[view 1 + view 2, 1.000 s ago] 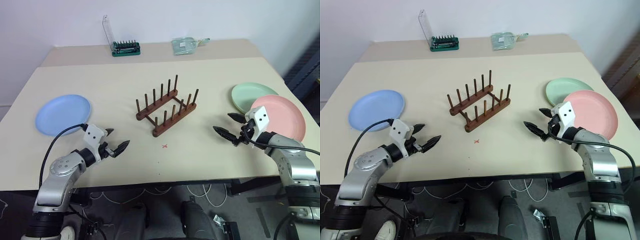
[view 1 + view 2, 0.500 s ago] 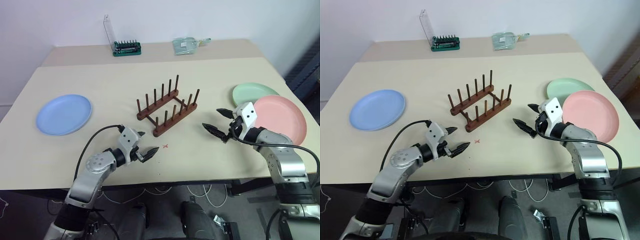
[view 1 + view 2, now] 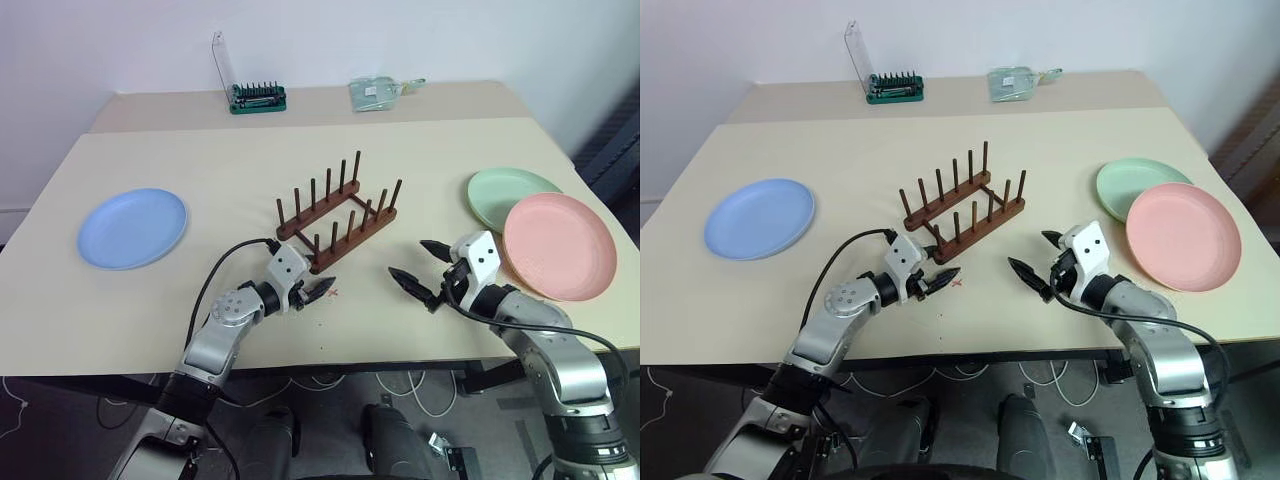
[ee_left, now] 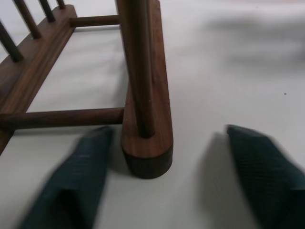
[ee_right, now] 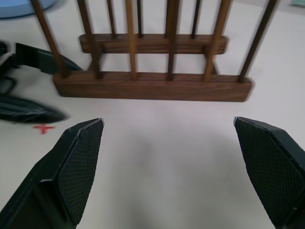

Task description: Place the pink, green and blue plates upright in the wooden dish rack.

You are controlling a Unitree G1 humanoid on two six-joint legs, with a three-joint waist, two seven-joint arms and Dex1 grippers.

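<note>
Left claw (image 4: 162, 191) straddles the rack's (image 3: 338, 216) near bar end, half-open, gripping nothing; right claw (image 3: 418, 272) gapes wide. Rack looks stiff, dark wood: best pinched by that bar.

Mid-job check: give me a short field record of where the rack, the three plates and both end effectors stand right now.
rack: wooden dish rack, table centre, no plates in it
blue plate: flat, table's left side
green plate: flat, right side, partly under the pink
pink plate: flat, overlapping the green plate's edge
left end effector: open, fingers astride the near end of one rack bar
right end effector: open, holding nothing, facing the rack
</note>
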